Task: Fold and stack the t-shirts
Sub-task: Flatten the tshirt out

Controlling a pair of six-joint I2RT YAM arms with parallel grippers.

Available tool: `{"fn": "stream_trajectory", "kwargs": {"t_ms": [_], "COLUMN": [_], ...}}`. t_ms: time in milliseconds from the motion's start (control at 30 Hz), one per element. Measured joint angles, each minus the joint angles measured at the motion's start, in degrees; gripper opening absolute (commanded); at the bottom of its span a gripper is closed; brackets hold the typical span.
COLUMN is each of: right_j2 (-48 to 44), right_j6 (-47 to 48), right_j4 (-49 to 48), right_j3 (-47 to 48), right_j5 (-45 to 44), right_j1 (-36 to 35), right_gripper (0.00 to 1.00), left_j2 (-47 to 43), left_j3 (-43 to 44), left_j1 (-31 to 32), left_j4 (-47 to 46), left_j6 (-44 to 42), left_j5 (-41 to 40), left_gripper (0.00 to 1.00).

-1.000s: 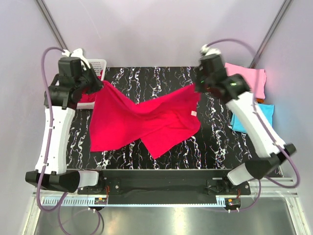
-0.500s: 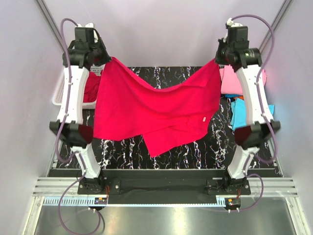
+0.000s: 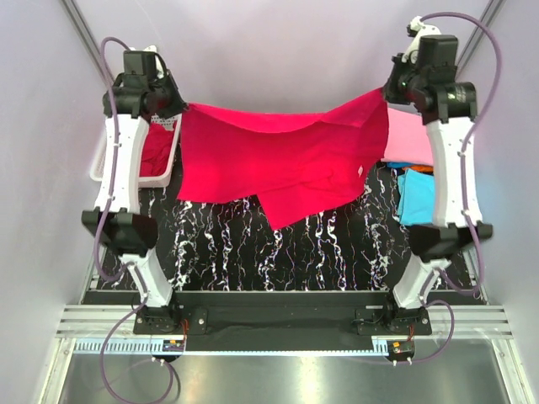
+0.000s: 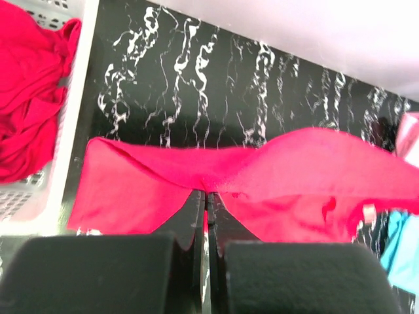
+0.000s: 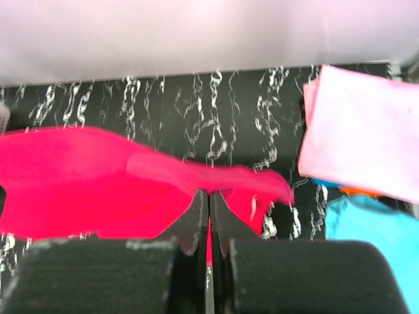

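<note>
A crimson-red t-shirt [image 3: 282, 160] hangs stretched in the air between both grippers, high over the back of the black marbled table [image 3: 278, 252]. My left gripper [image 3: 178, 109] is shut on its left top edge. My right gripper [image 3: 386, 91] is shut on its right top edge. In the left wrist view the fingers [image 4: 196, 216] pinch the red cloth [image 4: 262, 190], and in the right wrist view the closed fingers [image 5: 196, 209] pinch the red cloth [image 5: 85, 183] too. A second red t-shirt [image 3: 154, 153] lies bunched in the white basket [image 3: 168, 172]. Pink [image 3: 408, 139] and turquoise [image 3: 417, 198] t-shirts lie at the right.
The white mesh basket [image 4: 65, 150] stands at the table's back left edge. An orange cloth edge [image 5: 357, 191] shows between the pink [image 5: 366, 137] and turquoise [image 5: 373, 235] shirts on the right. Both arms stand tall at the table's sides.
The right arm rose and both arms spread slightly apart, pulling the red t-shirt's top edge nearly taut. The hanging cloth now sits higher and farther back.
</note>
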State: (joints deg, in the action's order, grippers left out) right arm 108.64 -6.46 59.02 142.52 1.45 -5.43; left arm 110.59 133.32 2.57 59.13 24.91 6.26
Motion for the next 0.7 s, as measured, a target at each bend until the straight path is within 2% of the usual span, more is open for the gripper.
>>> {"fn": "stream_trajectory", "kwargs": {"t_ms": [167, 300, 500, 700], "right_j2": [-18.29, -34.18, -49.72, -52.94], "right_j6": [1.29, 1.88, 4.2, 9.84], "right_j4": [-1.16, -2.6, -5.09, -7.23], "right_j3": [-17.57, -26.27, -27.85, -26.84], "right_j5": [0.09, 0.07, 0.07, -0.76], "right_j1": [0.13, 0.13, 0.13, 0.13], "right_gripper": [0.0, 0.0, 0.0, 0.0], "left_j2": [-16.0, -31.08, -49.46, -61.72], "left_j3": [-11.21, -18.58, -26.95, -37.77], "left_j1": [0.15, 0.15, 0.15, 0.15], "left_j4": [-1.25, -2.69, -5.18, -10.97], "left_j6": [-1.95, -3.08, -4.0, -6.16], "left_j5": [0.0, 0.0, -0.26, 1.73], "left_gripper": [0.0, 0.0, 0.0, 0.0]}}
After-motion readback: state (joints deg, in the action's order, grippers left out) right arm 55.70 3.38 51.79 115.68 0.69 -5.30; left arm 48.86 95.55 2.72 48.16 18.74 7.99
